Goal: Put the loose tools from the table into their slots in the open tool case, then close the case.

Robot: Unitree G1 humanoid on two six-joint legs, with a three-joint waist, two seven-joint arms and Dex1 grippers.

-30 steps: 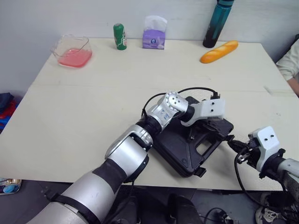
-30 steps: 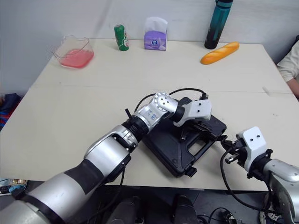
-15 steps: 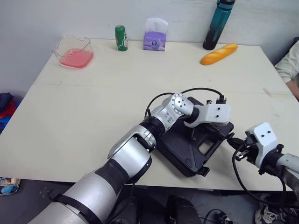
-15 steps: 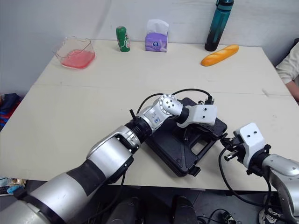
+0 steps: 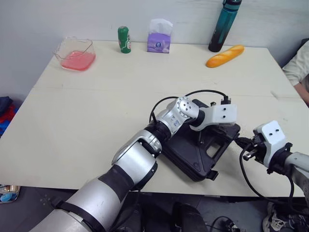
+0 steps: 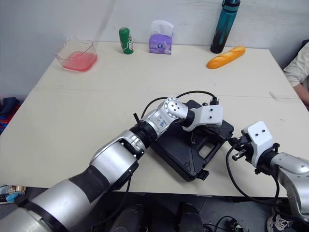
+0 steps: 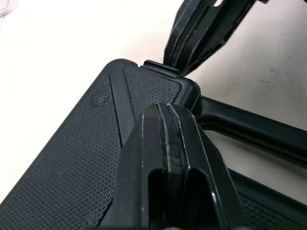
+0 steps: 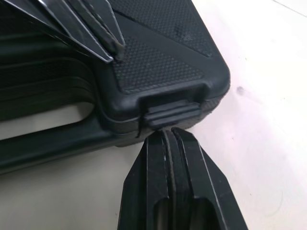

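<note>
Seen from the head, the shut tool case [image 5: 190, 153] lies on the surface [image 5: 87, 111] close to the near edge. Wide bare room spreads beyond it and out to the left.

In the left wrist view, the left fingers [image 7: 160, 129] are pressed together. The case's pebbled lid lies right under their tips, by the corner next to the handle [image 7: 249, 127].

In the right wrist view, the right fingers [image 8: 156, 153] are likewise together. The case's side latch [image 8: 171, 111] sits just ahead of their tips; I cannot tell if they touch.
</note>
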